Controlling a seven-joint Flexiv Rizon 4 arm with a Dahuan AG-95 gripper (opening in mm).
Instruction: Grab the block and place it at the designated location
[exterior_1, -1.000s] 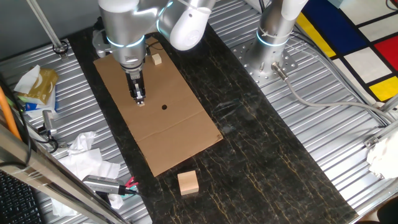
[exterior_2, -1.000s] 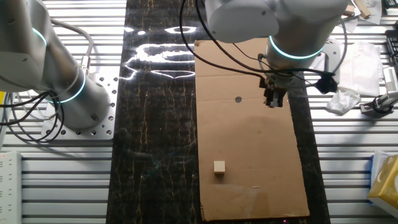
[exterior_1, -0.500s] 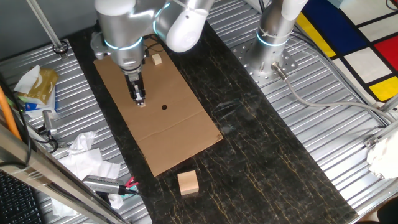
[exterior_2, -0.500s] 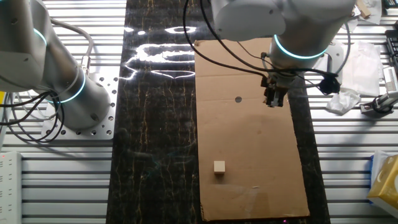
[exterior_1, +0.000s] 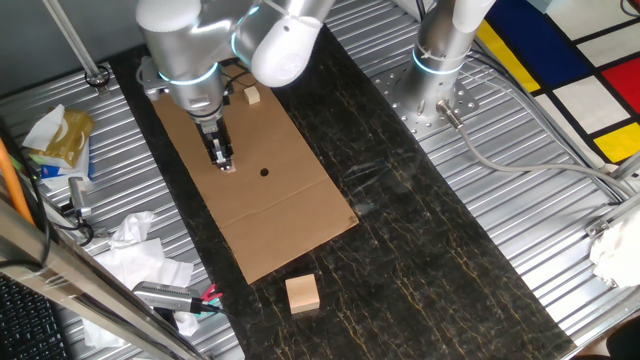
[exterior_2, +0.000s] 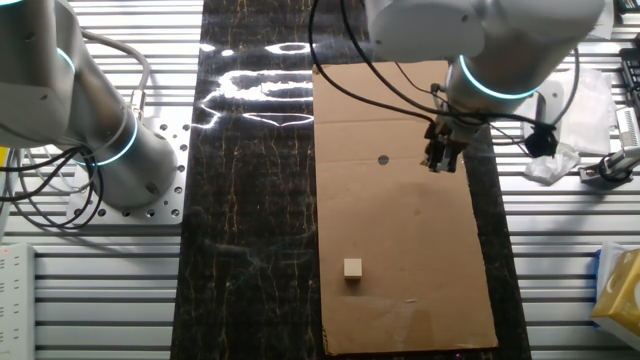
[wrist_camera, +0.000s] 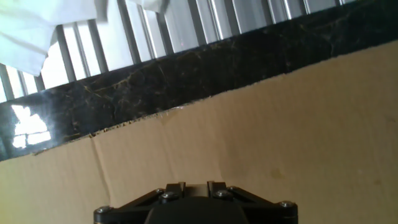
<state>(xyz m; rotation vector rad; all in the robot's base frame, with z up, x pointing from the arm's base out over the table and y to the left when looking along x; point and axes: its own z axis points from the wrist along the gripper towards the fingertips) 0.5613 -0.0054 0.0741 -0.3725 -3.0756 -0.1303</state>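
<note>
Gripper (exterior_1: 224, 160) pointing straight down over the cardboard sheet (exterior_1: 290, 215), fingertips well above its surface, in the sheet's half nearer the arm's base side in one fixed view. Same gripper (exterior_2: 440, 160) seen close to the sheet's right-hand edge in the other fixed view. Fingers dark and close together; whether closed or parted, and whether anything is held, cannot tell from either fixed view. A tiny pale speck at the fingertips in one fixed view, probably the block (exterior_1: 228, 167), touching or just beside the tips; hidden in the other fixed view. Hand view of little help: the black underside of the gripper body with its screws at the bottom edge, fingertips just in frame, a little apart, bare cardboard (wrist_camera: 261, 143) beyond, then the dark marble strip (wrist_camera: 186, 71) and ribbed metal table (wrist_camera: 205, 22).

Black dot (exterior_1: 264, 171) on the sheet, near the gripper but apart from it, to the right of the tips in one fixed view. Same dot (exterior_2: 383, 159) left of the gripper in the other fixed view, uncovered.

Slightly bigger pale block (exterior_1: 252, 96) on the sheet behind the arm, well apart from the dot; also (exterior_2: 352, 267) low on the sheet in the other fixed view. Large wooden cube (exterior_1: 302, 294) off the sheet, on the dark marble strip (exterior_1: 420, 260). Crumpled paper and clutter (exterior_1: 130, 250) along the table's left side.
</note>
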